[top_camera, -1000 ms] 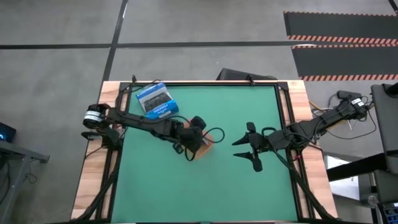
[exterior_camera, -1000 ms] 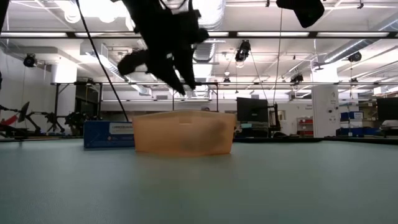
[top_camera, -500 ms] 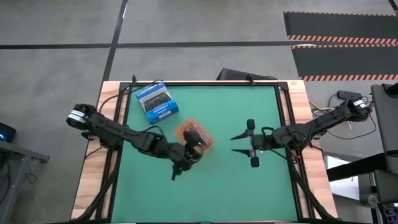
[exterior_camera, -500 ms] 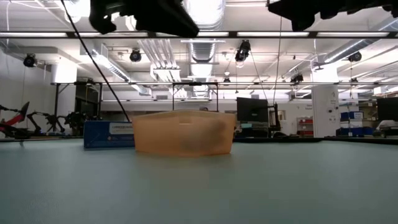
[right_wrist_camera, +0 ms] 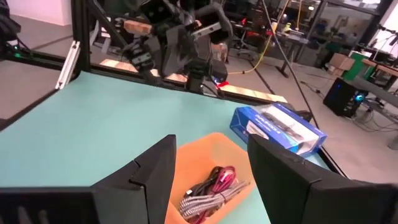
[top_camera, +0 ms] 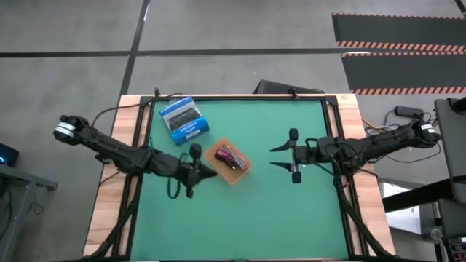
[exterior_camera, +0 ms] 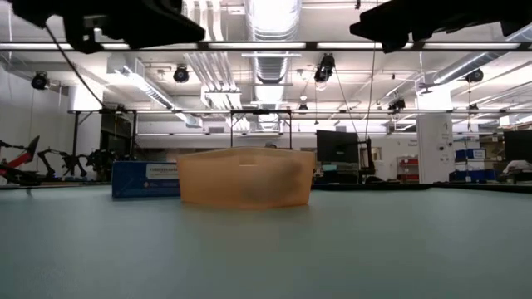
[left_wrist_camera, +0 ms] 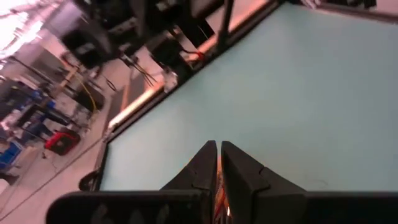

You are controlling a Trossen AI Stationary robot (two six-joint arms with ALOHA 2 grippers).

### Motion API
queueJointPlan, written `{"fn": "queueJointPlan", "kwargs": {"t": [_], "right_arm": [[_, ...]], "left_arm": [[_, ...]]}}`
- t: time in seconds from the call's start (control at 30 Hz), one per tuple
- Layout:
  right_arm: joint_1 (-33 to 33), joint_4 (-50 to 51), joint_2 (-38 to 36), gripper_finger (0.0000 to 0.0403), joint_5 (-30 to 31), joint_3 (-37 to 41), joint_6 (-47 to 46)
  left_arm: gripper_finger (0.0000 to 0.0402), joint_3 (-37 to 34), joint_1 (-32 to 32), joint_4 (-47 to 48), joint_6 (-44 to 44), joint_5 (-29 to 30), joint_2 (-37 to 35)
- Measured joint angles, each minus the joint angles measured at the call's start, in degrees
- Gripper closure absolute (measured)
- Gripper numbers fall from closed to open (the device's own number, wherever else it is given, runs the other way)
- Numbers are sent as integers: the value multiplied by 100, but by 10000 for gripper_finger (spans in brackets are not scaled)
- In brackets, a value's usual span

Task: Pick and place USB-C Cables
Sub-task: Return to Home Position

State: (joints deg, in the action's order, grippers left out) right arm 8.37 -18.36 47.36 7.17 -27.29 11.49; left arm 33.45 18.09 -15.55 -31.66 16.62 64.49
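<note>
The surface (top_camera: pixel 291 211) is a green mat edged by black rails, with a wooden border (top_camera: pixel 108 196) outside them. Two things lie directly on it. An orange tray (top_camera: pixel 239 173) sits near the middle, turned at an angle to the edges. A blue-and-white box (top_camera: pixel 183 118) lies toward the far left corner, apart from the tray and also askew. From table height, the box shows behind the tray's left end.

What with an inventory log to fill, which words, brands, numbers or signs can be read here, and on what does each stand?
No text reads clearly.
Blue-and-white box: pale print on its top label, too small to read.
Same box, low view: a line of white lettering on its blue side, too blurred to read.
Orange tray, USB-C cables: no print seen.
</note>
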Motion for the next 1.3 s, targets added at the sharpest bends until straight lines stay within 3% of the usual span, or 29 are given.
{"fn": "queueJointPlan", "kwargs": {"t": [0.17,0.3,0.7,1.3], "right_arm": [[-32,17,-129,211,-21,70,40],[-28,-15,-319,211,-264,189,47],[-236,-255,-1175,211,-311,669,241],[-755,0,-3029,212,-279,1572,127]], "left_arm": [[394,-740,-7,-399,7,104,-887],[393,-1201,-9,-391,327,604,-1543],[393,-2218,-11,-400,458,1123,-3151],[393,-3039,-11,-393,755,1677,-4495]]}}
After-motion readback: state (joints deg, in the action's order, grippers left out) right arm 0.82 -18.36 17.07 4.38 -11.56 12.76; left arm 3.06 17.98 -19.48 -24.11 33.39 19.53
